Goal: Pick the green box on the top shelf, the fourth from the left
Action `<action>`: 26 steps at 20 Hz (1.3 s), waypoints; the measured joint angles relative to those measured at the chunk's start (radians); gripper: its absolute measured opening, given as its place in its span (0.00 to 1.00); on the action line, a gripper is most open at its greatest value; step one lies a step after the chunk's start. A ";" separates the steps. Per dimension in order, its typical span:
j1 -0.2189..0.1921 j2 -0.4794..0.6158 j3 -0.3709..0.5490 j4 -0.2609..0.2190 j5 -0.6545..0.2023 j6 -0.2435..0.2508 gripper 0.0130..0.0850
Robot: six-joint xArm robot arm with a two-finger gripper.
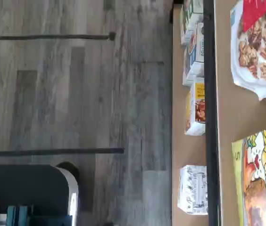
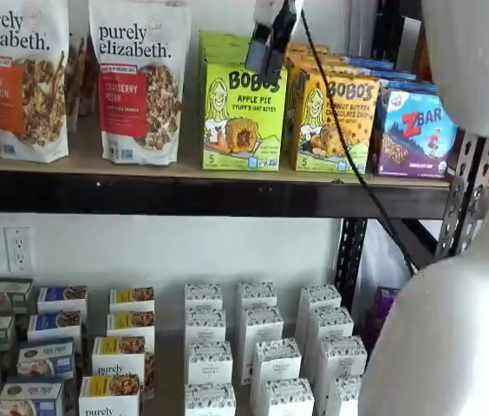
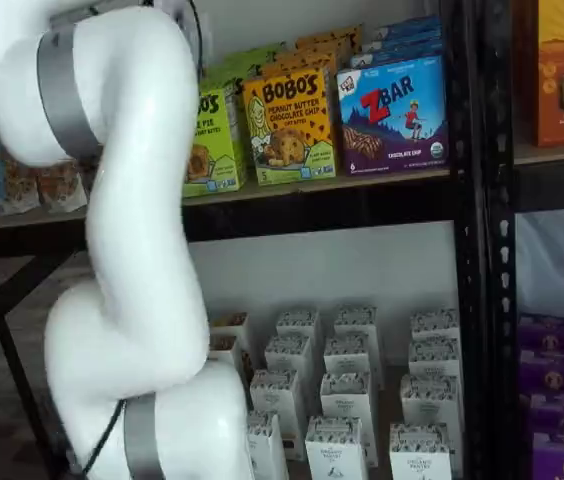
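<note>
Green box (image 2: 243, 117) just below the spread, empty claw (image 2: 270, 43).

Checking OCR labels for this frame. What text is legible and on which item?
"purely elizabeth." on both granola bags; the right one adds "CRANBERRY PECAN"
"BOBO'S APPLE PIE STUFF'D OAT BITES", "5" on the green box
"BOBO'S PEANUT BUTTER CHOCOLATE CHIP" on the yellow-orange carton
"ZBAR", "CHOCOLATE CHIP" on the blue box
"ORGANIC" on a white lower-shelf carton
Remaining small print is blurred.

White arm (image 3: 132, 250) folded upright; gripper (image 2: 270, 43) hanging from above, black fingers side-on, jaws at widest.
</note>
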 joint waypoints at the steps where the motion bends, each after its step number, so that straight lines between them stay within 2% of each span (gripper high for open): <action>1: -0.009 0.009 -0.014 0.017 0.020 -0.003 1.00; 3: -0.035 0.030 -0.052 0.050 0.069 -0.014 1.00; 8: -0.064 0.033 -0.076 0.069 0.094 -0.032 1.00; 11: -0.070 0.011 -0.048 0.073 0.055 -0.040 1.00; 18: -0.069 -0.057 0.056 0.081 -0.100 -0.050 1.00; 26: -0.073 -0.049 0.069 0.085 -0.175 -0.060 1.00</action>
